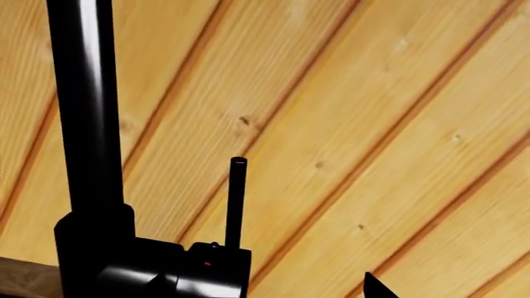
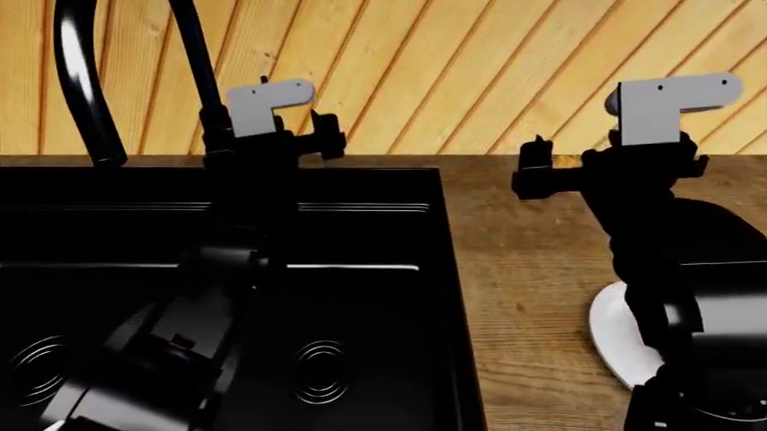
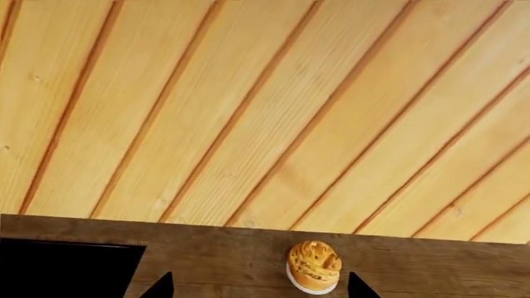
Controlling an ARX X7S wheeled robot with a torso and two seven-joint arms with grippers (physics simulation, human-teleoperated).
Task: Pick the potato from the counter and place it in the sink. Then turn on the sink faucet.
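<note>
The sink faucet (image 2: 74,81) rises behind the black sink (image 2: 359,224). Up close in the left wrist view, its thick post (image 1: 83,124) stands beside a slim upright lever (image 1: 236,198) on a blocky base (image 1: 157,270). My left gripper (image 1: 269,292) is open just in front of that base, the lever ahead between its fingers; one fingertip (image 1: 377,288) shows clearly, the other blends into the base. In the head view the left gripper (image 2: 273,136) sits at the faucet's foot. My right gripper (image 3: 258,288) hangs open and empty over the counter (image 2: 527,269). The potato is hidden.
A brown muffin-like item (image 3: 313,266) on a small white base sits on the counter near the wall, ahead of the right gripper (image 2: 613,166). A white plate (image 2: 609,337) lies partly under the right arm. A wooden plank wall (image 2: 480,63) backs the counter.
</note>
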